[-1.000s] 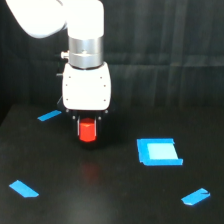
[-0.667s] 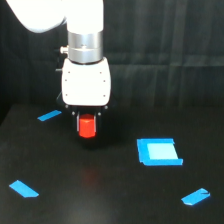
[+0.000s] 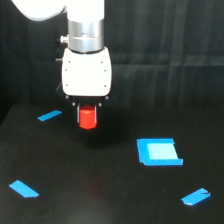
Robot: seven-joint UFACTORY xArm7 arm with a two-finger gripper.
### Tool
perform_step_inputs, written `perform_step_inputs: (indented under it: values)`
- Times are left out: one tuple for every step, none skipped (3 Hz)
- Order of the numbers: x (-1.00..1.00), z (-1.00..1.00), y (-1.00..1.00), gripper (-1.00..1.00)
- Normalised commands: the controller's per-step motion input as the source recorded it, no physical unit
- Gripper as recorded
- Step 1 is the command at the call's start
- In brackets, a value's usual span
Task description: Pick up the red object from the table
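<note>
The red object (image 3: 87,117) is a small bright red-orange block. It hangs just below the white body of my gripper (image 3: 87,119), clear above the black table (image 3: 110,200). The dark fingers close on its sides. A faint red reflection shows on the table beneath it. The gripper is left of centre in the exterior view, under the white arm.
A blue square patch (image 3: 158,152) lies on the table at the exterior view's right. Blue tape strips lie at the back left (image 3: 49,116), front left (image 3: 23,188) and front right (image 3: 195,197). A black curtain backs the scene.
The gripper has risen with the red object in it, so the block is higher above the table than before.
</note>
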Motion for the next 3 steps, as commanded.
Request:
perform_step_inputs:
  values:
    - [-0.01,0.83,-0.06,-1.00]
    - [0.05,0.85,0.01,-1.00]
    - [-0.03,0.54,0.08,-1.00]
